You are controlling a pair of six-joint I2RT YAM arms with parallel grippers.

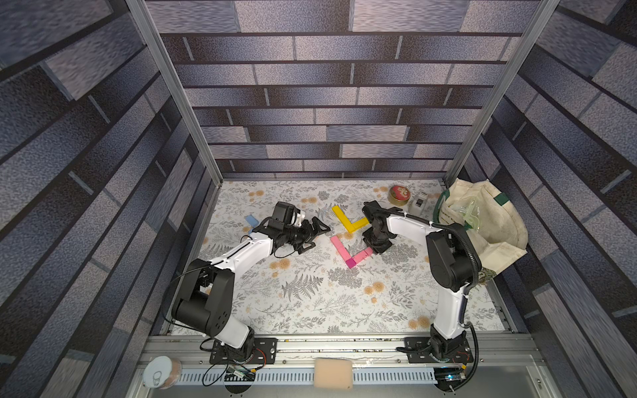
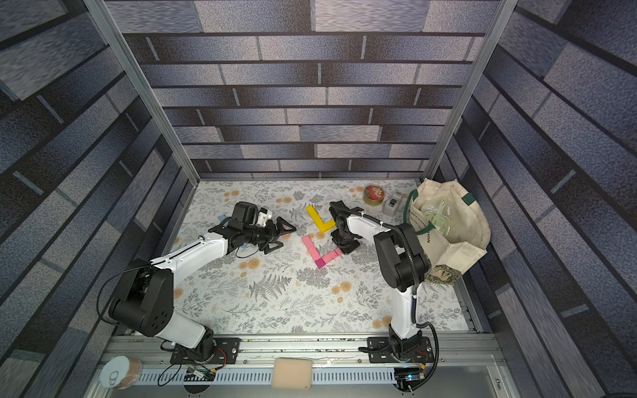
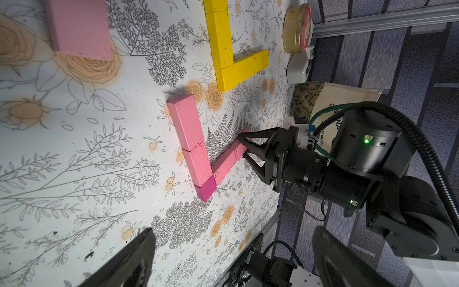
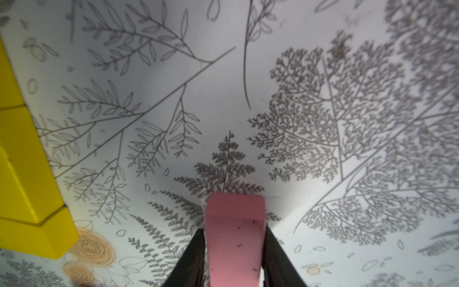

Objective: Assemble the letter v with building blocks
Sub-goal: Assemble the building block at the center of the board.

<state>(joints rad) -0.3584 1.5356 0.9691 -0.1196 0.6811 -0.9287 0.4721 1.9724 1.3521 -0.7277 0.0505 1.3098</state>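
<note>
On the floral table, pink bricks [image 1: 338, 246] form one leg, a magenta cube [image 1: 351, 263] sits at the corner, and another pink brick [image 1: 362, 255] runs up to the right. My right gripper [image 1: 376, 245] points down, shut on that brick's far end [image 4: 234, 223], its fingers [image 4: 196, 258] pressed against both sides. Yellow bricks [image 1: 348, 217] lie in an L behind. A light blue brick [image 1: 251, 219] lies far left. My left gripper [image 1: 317, 234] hangs open and holds nothing, left of the pink shape [image 3: 190, 129]. A further pink brick [image 3: 79, 27] lies close to it.
A red-and-gold tin [image 1: 399, 195] and a small white-grey box [image 1: 418, 203] stand at the back right beside a cloth bag [image 1: 482, 220]. A can [image 1: 160, 372] and a sponge [image 1: 332, 374] sit on the front rail.
</note>
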